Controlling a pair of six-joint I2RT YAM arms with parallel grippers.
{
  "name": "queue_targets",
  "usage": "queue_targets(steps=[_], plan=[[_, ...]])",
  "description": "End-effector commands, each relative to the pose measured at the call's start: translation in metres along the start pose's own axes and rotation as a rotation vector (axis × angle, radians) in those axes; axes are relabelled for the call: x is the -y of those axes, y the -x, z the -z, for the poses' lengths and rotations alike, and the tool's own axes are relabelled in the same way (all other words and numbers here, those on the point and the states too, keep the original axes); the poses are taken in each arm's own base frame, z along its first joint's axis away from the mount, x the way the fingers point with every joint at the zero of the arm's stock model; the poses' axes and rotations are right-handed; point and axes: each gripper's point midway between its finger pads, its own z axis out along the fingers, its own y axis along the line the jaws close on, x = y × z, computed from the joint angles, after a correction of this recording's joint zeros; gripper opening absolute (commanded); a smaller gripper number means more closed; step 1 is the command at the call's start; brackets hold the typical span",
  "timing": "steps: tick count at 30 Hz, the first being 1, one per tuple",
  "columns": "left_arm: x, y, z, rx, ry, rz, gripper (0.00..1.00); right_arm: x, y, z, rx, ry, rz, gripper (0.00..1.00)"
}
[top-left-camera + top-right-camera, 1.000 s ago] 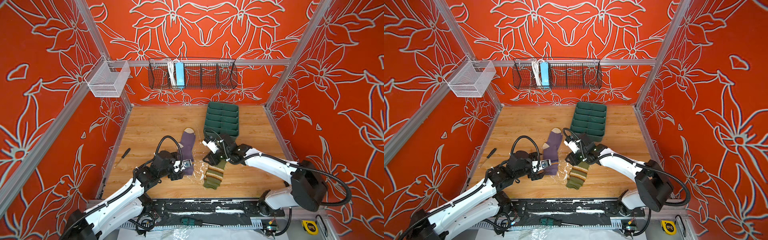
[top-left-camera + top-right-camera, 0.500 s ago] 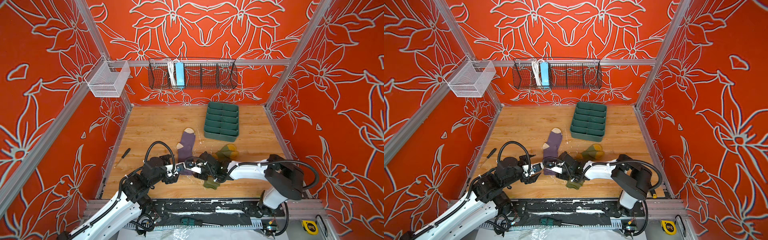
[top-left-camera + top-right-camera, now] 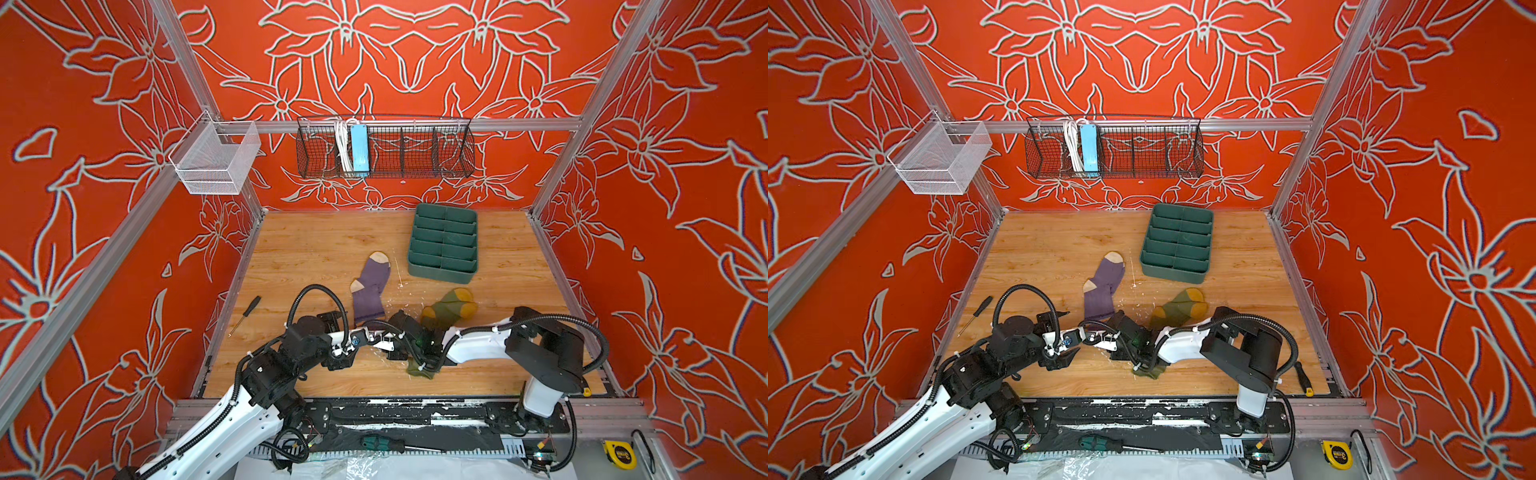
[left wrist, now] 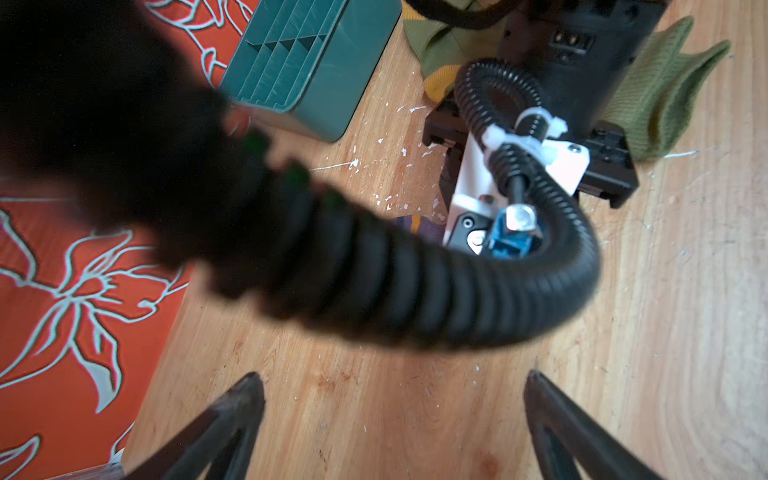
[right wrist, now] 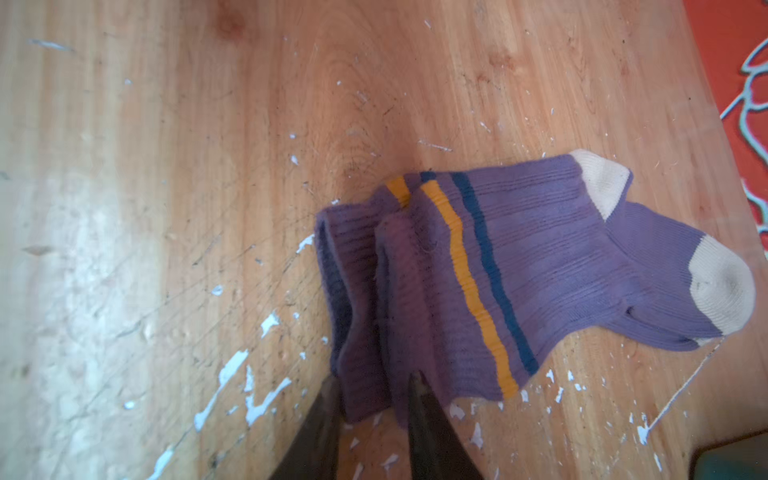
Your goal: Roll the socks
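Right gripper (image 5: 374, 378) had pinched the purple sock (image 5: 519, 270) by its cuff, likely to start rolling; left gripper (image 4: 390, 378) hung wide open, empty, just beside; green sock (image 3: 449, 307) lay partly beneath the right arm (image 3: 478, 345).
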Motion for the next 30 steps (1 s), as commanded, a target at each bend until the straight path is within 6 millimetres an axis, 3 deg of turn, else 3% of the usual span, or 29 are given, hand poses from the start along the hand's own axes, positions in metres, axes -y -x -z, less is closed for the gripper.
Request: queue_targets(steps=[1,5,9,16,18,22,30], plan=[[-0.009,0.005,0.004,0.016,0.042,0.009,0.97,0.003,0.017,0.007,0.045,-0.002,0.033,0.23],[-0.018,0.01,0.005,0.036,0.081,0.092,0.97,-0.003,0.016,0.01,0.063,0.023,0.036,0.23],[-0.024,0.018,0.006,0.055,0.092,0.15,0.98,-0.01,0.023,0.008,0.108,0.056,0.016,0.44],[-0.018,0.017,0.006,0.048,0.056,0.126,0.98,-0.004,0.02,-0.01,0.118,-0.007,0.011,0.51],[-0.017,0.017,0.006,0.047,0.049,0.12,0.98,-0.003,0.017,-0.016,0.108,-0.018,0.02,0.49],[-0.015,0.019,0.008,0.049,0.032,0.113,0.98,-0.009,0.011,-0.023,0.102,0.004,0.032,0.34],[-0.015,0.023,0.022,0.056,0.014,0.071,0.98,-0.017,0.0,-0.019,0.088,0.061,0.023,0.07]])
